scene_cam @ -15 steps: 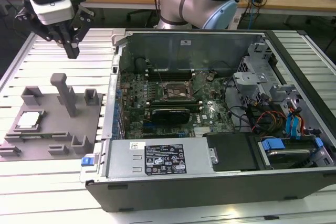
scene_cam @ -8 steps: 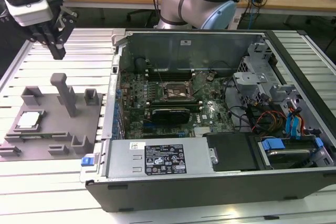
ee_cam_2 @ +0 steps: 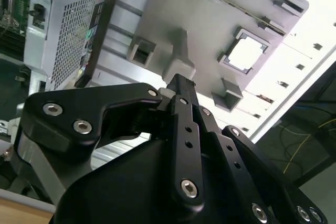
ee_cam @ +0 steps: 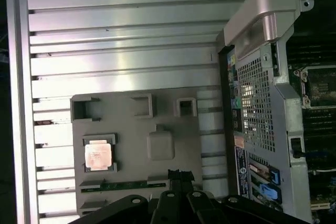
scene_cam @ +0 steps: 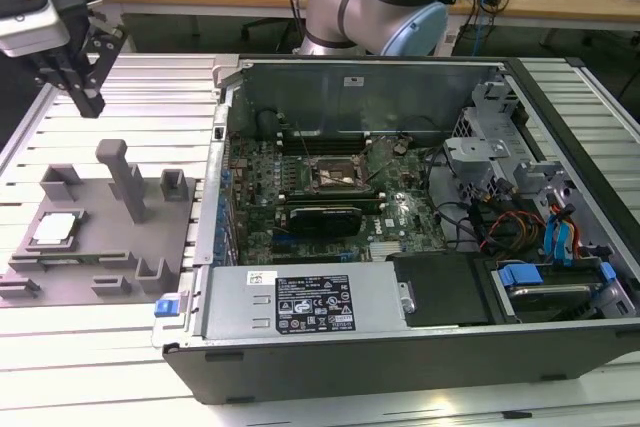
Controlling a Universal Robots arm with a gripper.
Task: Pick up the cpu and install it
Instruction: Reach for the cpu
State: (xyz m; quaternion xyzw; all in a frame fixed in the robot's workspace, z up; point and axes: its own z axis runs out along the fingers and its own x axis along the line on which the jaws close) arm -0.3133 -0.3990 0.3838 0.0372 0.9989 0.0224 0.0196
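Above the grey tray: the jaws hung high up, well apart from it. They were pressed close together with nothing between them.
On the tray: the cpu lay flat in its square pocket, at the end of the tray far from the computer case.
Beside the tray: the open case sat on the counter, with the dark socket inside it.
In the middle of the tray: a tall post stood up, near the cpu.
Work done: none that showed; the cpu was not yet picked up.
What could go wrong: I think closed jaws would bump the cpu's top, not grab it. A crooked drop could hit the post. A tilted grip could let the cpu slip.
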